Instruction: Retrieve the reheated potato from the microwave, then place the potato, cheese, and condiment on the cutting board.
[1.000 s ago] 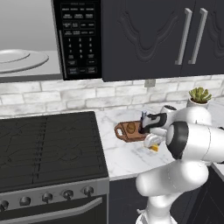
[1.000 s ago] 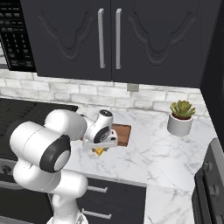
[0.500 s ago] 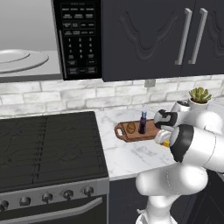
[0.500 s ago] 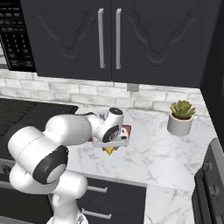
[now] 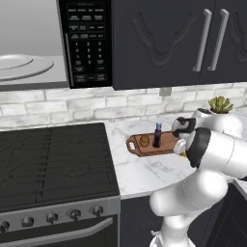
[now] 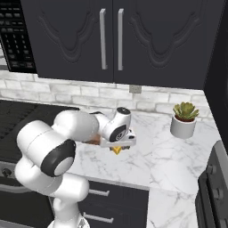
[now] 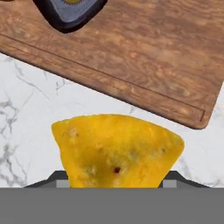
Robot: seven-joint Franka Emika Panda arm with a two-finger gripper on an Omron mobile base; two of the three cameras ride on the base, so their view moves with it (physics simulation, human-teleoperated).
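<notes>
Gripper [image 6: 116,149] grasps cheese [image 7: 117,151], held above worktop [image 6: 169,151] just off the board's [image 5: 166,142] front edge. Potato [image 5: 144,140] and bottle [image 5: 157,134] stand on board.

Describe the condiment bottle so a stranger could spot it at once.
Start at the black stove and move right onto the white marble counter, where a reddish-brown cutting board lies below the dark cabinets. The condiment bottle stands upright on that board, beside the round brown potato. It is the tall, slim, dark purple thing with a bluish cap.
</notes>
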